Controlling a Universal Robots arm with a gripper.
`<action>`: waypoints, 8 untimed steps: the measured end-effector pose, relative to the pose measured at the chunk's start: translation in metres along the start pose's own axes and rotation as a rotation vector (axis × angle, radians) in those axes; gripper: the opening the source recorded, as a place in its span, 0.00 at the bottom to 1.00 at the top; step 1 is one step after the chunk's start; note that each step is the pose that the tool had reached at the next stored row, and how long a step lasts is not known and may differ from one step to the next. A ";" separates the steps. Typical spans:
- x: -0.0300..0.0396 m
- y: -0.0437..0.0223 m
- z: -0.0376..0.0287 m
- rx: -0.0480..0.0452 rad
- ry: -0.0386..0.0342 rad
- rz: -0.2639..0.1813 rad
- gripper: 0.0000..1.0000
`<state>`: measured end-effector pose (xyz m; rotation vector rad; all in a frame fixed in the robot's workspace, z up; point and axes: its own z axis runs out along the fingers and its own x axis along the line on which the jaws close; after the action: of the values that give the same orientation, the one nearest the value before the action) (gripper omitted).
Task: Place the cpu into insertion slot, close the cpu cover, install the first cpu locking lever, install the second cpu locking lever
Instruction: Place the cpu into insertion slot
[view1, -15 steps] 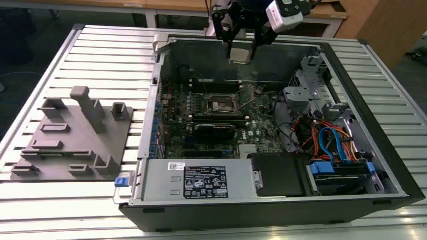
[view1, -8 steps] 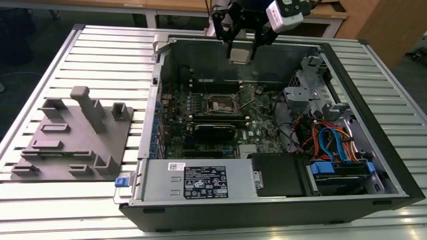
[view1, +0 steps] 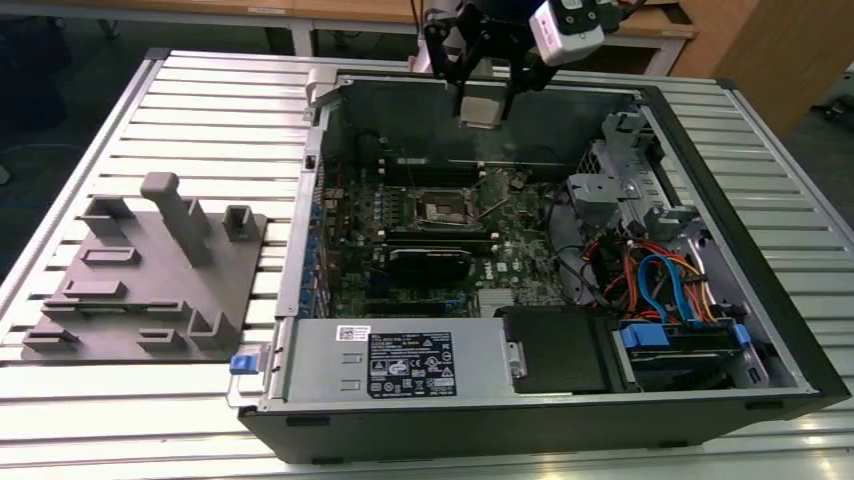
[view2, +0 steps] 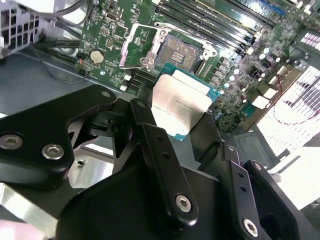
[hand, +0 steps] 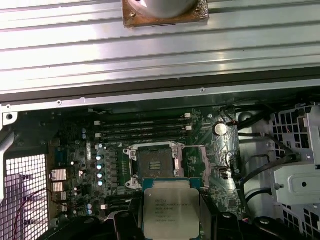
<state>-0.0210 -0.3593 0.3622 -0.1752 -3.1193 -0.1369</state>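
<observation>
"Four steps in the task: how many look done?"

"None, as far as I can judge. The cpu (view1: 478, 110) is not in the insertion slot (hand: 152, 162). It hangs in the air, clamped by its edges in the hand (view1: 487, 97), over the inside of the open computer case (view1: 534, 425), in front of the wall that stands farthest from the exterior camera. The case lies on the tabletop (view1: 134, 430)."

"Does the grip look sure?"

"In both wrist views the chip sits flat between the black fingers (view2: 150, 130), metal top toward the cameras, with a finger tight on each side."

"And the slot?"

"Open and bare — a dark square of contacts in a silvery rim on the green motherboard (view1: 518, 250), well below the cpu and apart from it. The cpu cover (view2: 125, 52) appears swung up off the slot, on the side of the round battery (view2: 96, 56), so it is not closed."

"So what is left?"

"Everything: seating the chip, closing the cover, and both locking steps — which, with the cover up, I judge cannot have been done."
</observation>
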 end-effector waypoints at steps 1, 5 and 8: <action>0.0000 0.0000 0.0001 -0.0003 -0.0012 0.014 0.54; 0.0000 0.0000 0.0001 -0.0005 -0.0017 0.019 0.54; 0.0000 0.0000 0.0001 -0.0005 -0.0017 0.019 0.54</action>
<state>-0.0210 -0.3593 0.3621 -0.2051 -3.1184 -0.1374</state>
